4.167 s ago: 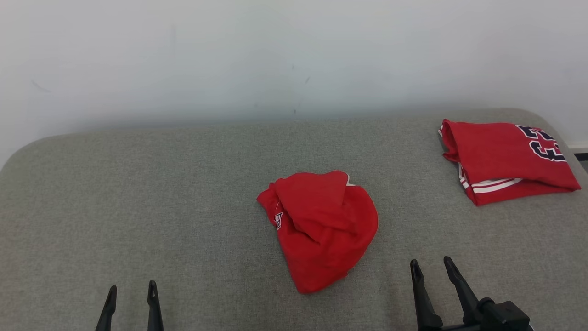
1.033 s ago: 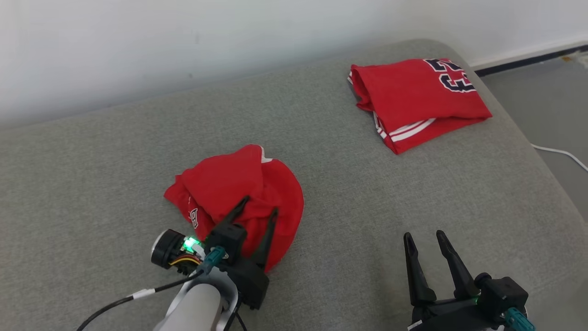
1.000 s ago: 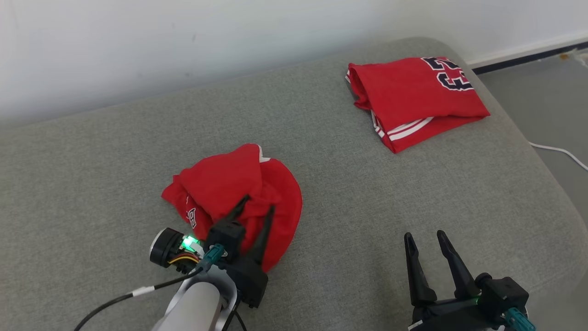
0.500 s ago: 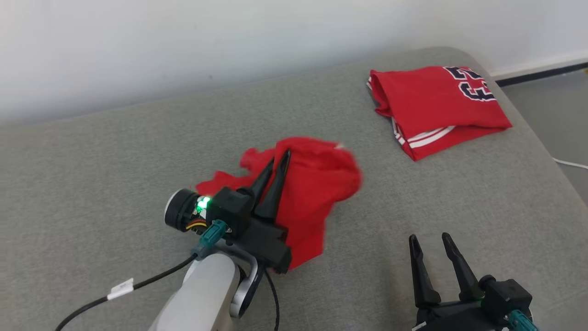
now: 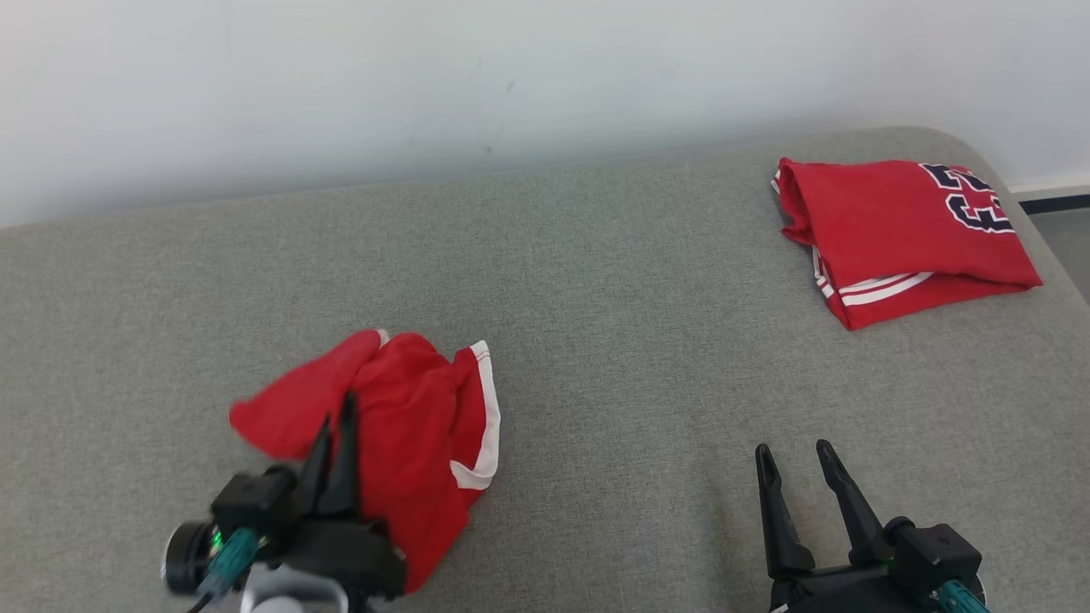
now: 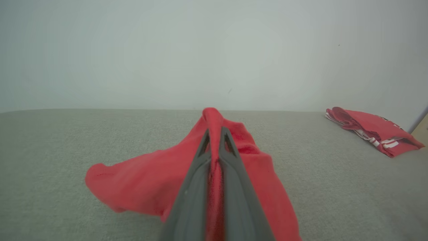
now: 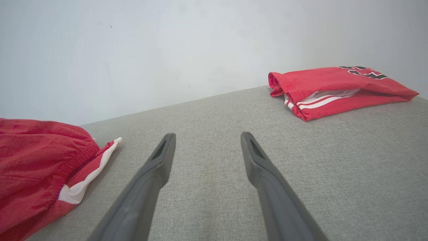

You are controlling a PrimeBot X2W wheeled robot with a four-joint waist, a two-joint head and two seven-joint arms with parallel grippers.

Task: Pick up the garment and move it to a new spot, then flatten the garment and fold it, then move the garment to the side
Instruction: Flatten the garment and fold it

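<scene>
Pick-and-move step is running: left pincer is clamping a fold of the crumpled red garment, bunched at front left of the grey padded surface. Right pincer is idling, fingers apart. Next is probably calling for setting down, releasing, then flattening

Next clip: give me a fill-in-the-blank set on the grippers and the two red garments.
1. The left gripper is shut on the crumpled garment, whose edge trim is ____.
2. The right gripper is ____ and holds nothing.
3. The folded jersey lies on the grey cushion, toward its far ____ corner.
Missing words: white; open; right.
</scene>
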